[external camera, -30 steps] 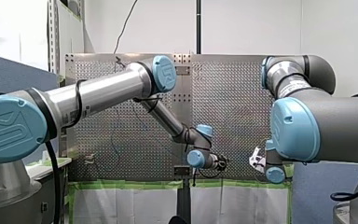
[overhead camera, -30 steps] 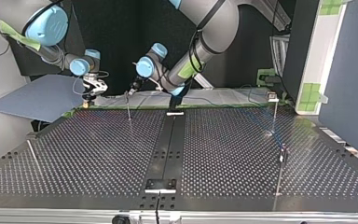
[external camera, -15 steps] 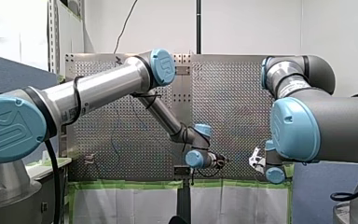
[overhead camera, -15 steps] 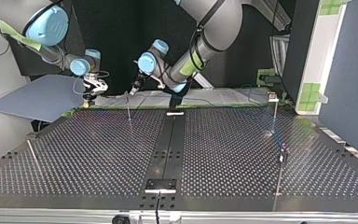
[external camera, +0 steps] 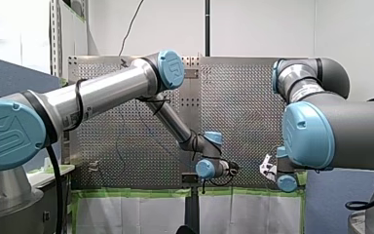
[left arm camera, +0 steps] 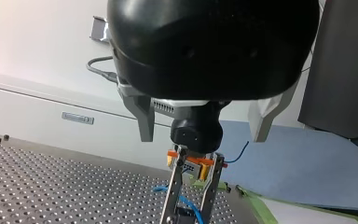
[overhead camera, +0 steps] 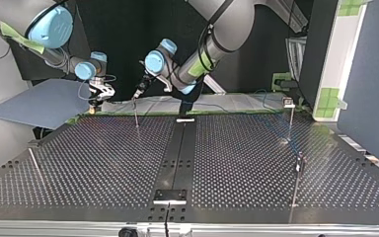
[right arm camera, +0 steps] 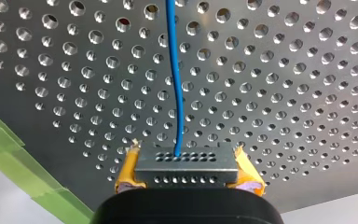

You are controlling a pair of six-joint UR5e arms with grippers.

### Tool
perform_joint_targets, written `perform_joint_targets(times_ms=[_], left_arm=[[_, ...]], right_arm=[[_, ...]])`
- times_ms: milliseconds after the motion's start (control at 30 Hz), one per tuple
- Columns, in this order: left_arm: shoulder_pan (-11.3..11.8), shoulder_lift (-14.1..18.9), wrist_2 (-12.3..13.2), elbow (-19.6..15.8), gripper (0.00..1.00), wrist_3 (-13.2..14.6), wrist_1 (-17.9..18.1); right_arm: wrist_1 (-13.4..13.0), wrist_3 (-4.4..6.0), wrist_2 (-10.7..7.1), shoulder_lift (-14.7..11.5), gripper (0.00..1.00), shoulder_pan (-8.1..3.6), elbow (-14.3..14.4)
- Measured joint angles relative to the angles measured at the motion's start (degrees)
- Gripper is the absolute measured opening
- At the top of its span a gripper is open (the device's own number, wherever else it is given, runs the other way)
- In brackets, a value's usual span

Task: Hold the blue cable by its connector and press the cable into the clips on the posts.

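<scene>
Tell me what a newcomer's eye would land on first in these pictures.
First, the two bulky arms with pale blue joint caps fill the front view, my left arm at its left, my right arm at its right. In the right wrist view the blue cable runs straight out over the perforated table from the grey connector that my right gripper clamps between yellow pads.

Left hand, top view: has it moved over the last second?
Yes, slightly. My left hand has tilted, its wrist end rising away from the thin post, while its tip stays just above the post's top.
</scene>
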Motion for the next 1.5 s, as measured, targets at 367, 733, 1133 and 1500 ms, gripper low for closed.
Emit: perform_joint_targets(times_ms=[367, 733, 1133, 1500], left_arm=[[-0.13, -0.02, 0.00, -0.01, 1.00, -0.19, 0.01], [-0.13, -0.02, -0.05, -0.01, 1.00, -0.60, -0.20], [-0.13, -0.01, -0.01, -0.01, 1.00, -0.88, -0.21], [-0.13, -0.01, -1.36, -0.01, 1.00, -1.00, -0.59]], right_arm=[[-0.07, 0.02, 0.04, 0.07, 0.00, 0.05, 0.00], [-0.15, 0.22, 0.06, 0.16, 0.00, 0.06, -0.01], [-0.03, 0.15, 0.06, 0.24, 0.00, 0.08, 0.00], [-0.09, 0.09, 0.06, 0.31, 0.00, 0.06, 0.01]])
